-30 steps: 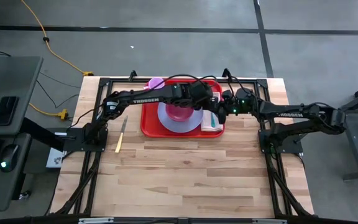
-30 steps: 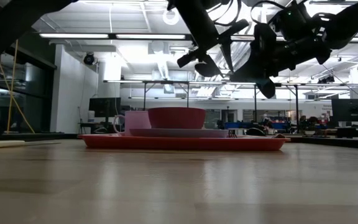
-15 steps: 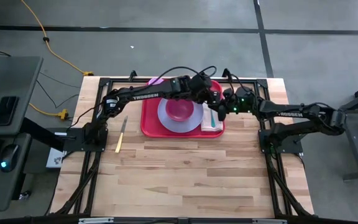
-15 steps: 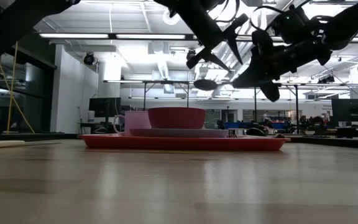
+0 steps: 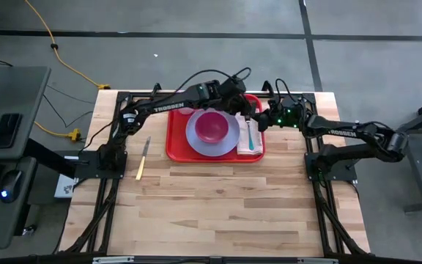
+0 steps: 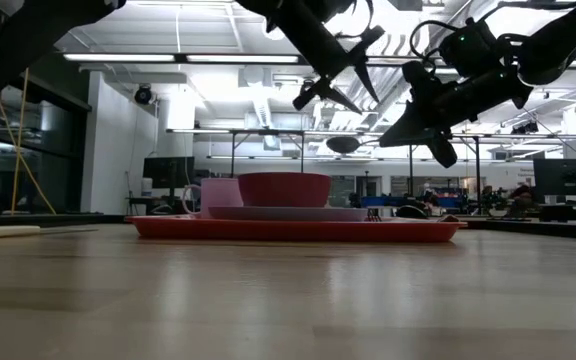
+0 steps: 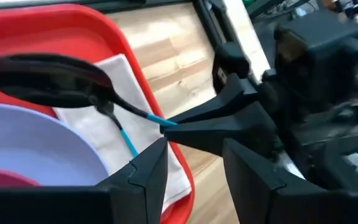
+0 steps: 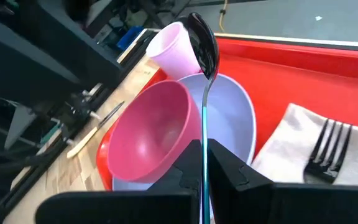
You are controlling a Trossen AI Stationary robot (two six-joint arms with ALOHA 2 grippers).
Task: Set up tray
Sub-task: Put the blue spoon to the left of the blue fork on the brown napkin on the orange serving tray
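Right gripper (image 8: 202,163) clamped on spoon (image 8: 202,46) above tray (image 5: 173,139), frame centre | left gripper (image 7: 194,155) apart | lower spoon flat beside fork (image 8: 325,148).

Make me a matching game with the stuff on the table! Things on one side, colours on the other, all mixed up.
Things:
1. tray
2. plate
3. bowl
4. napkin

Colours:
A. white
B. pink
C. red
D. lavender

Pairs: 1-C, 2-D, 3-B, 4-A
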